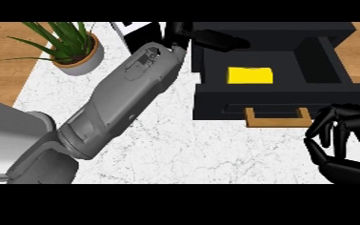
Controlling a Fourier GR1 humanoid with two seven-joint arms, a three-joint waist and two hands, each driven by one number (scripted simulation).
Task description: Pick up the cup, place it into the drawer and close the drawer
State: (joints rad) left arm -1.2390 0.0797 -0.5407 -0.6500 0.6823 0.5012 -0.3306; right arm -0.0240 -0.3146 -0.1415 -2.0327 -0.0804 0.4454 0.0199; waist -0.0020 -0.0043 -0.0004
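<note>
Yellow cup (249, 75): lies inside the open black drawer (211, 100), toward its front wall. Drawer: pulled out, with a wooden handle (277, 119) on its front. Left robot hand (209, 38): above the drawer's rear left corner, apart from the cup. It is black against black, so it cannot be told whether it is wide or narrow. Right robot hand (336, 145): just right of the drawer front, curled in, holding nothing. Plant (70, 47): well left of the drawer, on the marble counter (183, 143).
</note>
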